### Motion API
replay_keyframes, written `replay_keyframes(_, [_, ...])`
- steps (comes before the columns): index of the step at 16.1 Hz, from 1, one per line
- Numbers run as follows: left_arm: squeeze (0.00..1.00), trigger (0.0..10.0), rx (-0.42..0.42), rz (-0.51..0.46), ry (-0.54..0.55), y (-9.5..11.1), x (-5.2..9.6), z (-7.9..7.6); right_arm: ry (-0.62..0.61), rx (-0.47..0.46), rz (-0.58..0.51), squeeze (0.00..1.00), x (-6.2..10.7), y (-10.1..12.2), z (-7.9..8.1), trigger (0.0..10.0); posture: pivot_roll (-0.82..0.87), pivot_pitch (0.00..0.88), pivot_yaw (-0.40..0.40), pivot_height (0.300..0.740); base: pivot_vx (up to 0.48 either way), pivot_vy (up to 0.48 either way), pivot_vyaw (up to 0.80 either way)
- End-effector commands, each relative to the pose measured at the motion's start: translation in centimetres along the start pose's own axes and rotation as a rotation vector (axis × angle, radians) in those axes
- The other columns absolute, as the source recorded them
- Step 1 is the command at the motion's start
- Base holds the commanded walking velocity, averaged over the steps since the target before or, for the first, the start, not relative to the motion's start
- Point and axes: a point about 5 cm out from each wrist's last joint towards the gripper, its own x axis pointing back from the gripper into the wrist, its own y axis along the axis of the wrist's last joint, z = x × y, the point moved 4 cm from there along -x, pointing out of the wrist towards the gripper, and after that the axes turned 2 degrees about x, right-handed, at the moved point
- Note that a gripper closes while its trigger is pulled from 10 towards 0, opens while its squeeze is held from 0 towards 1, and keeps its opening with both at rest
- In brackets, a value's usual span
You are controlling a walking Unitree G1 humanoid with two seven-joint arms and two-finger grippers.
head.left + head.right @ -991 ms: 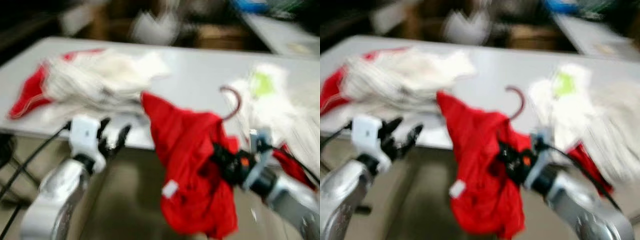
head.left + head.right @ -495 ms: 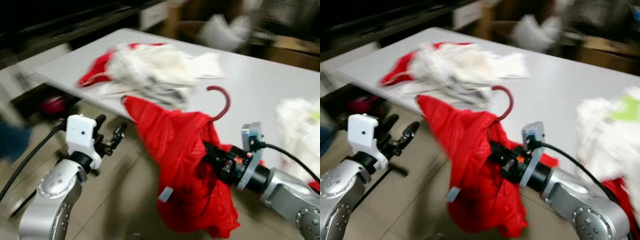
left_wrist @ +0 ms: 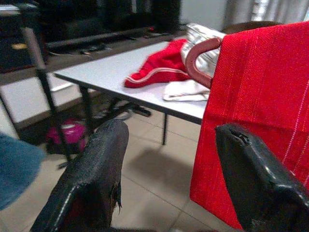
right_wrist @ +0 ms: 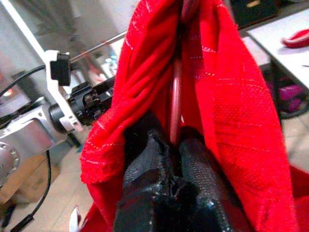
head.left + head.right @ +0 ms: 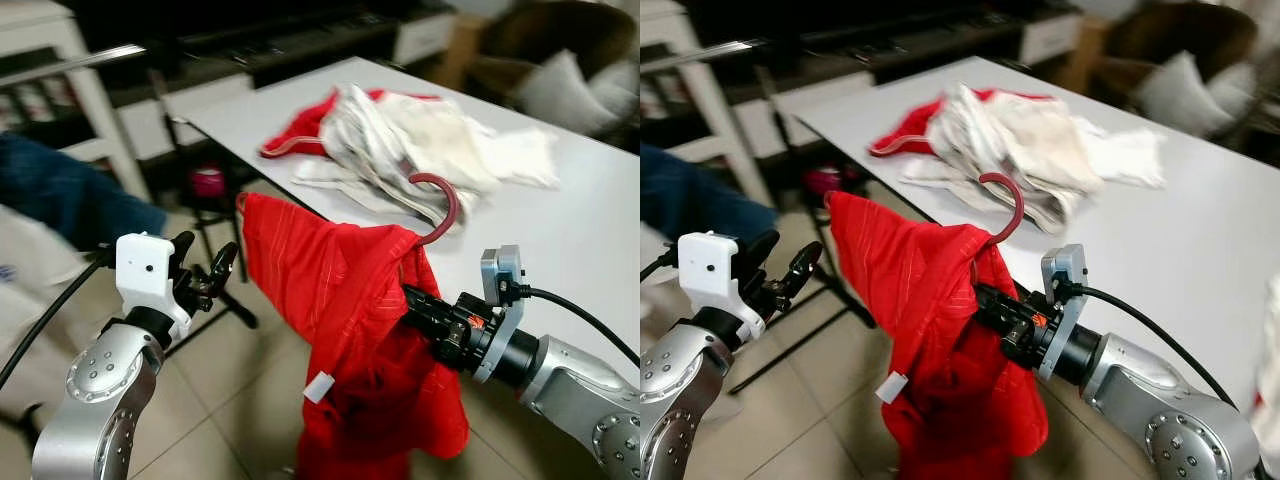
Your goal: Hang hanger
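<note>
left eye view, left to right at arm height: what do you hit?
left gripper, open and holding nothing → red garment on its dark red hanger → right gripper, shut on the hanger through the cloth → right arm's camera mount.

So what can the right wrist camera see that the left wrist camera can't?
The right wrist view alone shows the right gripper pinching the hanger inside the red shirt, plus the left gripper across from it. The left wrist view alone shows the hanger's curved hook. Both show the red shirt, the white table and clothes on it.
</note>
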Motion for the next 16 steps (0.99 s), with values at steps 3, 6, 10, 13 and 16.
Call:
replay_keyframes(3, [0.00,10.0,-0.015,-0.001,-0.009,0.0,0.1,-0.1,-0.072,0.066,-0.008,0.00,-0.4,0.6,-1.2,10.0,-0.03,0.000,0.019,0.719,0.000,0.000,0.79])
replay_keyframes(6, [0.00,10.0,-0.032,0.013,-0.005,-0.3,-0.1,0.4,-0.163,0.115,-0.018,0.00,-1.1,0.7,-3.0,10.0,-0.03,0.000,0.027,0.719,0.000,0.000,0.79])
replay_keyframes(10, [0.00,10.0,-0.074,0.068,-0.021,-1.5,-0.7,0.9,-0.230,0.124,0.007,0.00,-2.8,-1.1,-5.4,10.0,-0.04,0.000,0.038,0.719,0.000,0.000,0.79])
replay_keyframes(13, [0.00,10.0,-0.101,0.078,-0.010,-1.6,-0.8,3.2,-0.194,0.144,-0.001,0.00,-3.5,-0.8,-5.3,10.0,-0.04,0.000,0.038,0.719,0.000,0.000,0.79])
replay_keyframes(16, [0.00,10.0,-0.066,0.099,-0.081,-1.8,-1.0,3.8,-0.168,0.192,-0.011,0.00,-3.8,0.1,-5.6,10.0,-0.05,0.000,0.040,0.719,0.000,0.000,0.79])
